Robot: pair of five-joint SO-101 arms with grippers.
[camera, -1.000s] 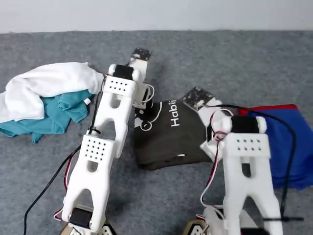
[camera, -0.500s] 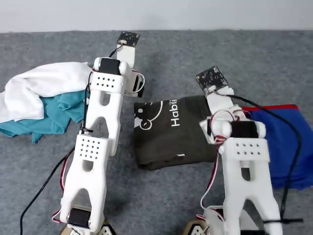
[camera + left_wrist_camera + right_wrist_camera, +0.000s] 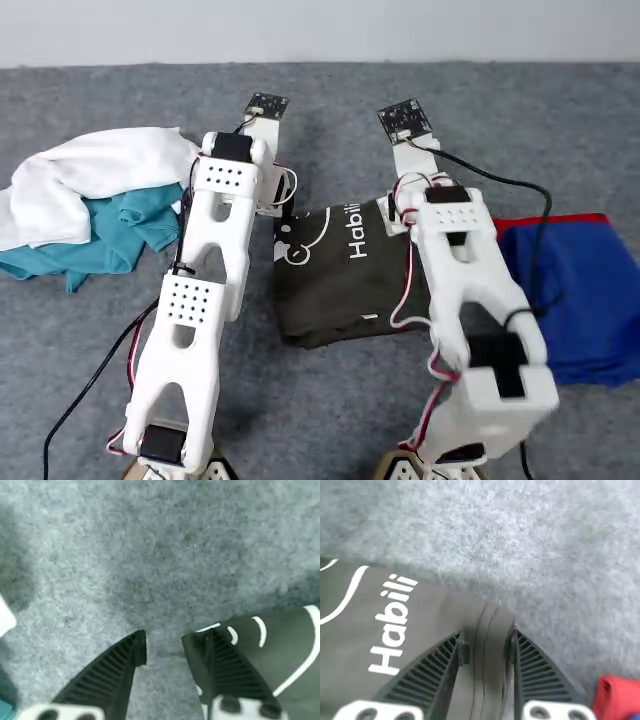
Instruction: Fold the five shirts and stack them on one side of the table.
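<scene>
dark shirt (image 3: 330,285), white lettering | right hand (image 3: 486,641) pinching its edge | left hand (image 3: 164,644) parted, empty

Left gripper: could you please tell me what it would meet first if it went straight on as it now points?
Probably the grey table cover, seen between its open jaws. One finger of the left gripper overlaps the corner of the dark shirt, so it may touch fabric first; depth is unclear.
</scene>
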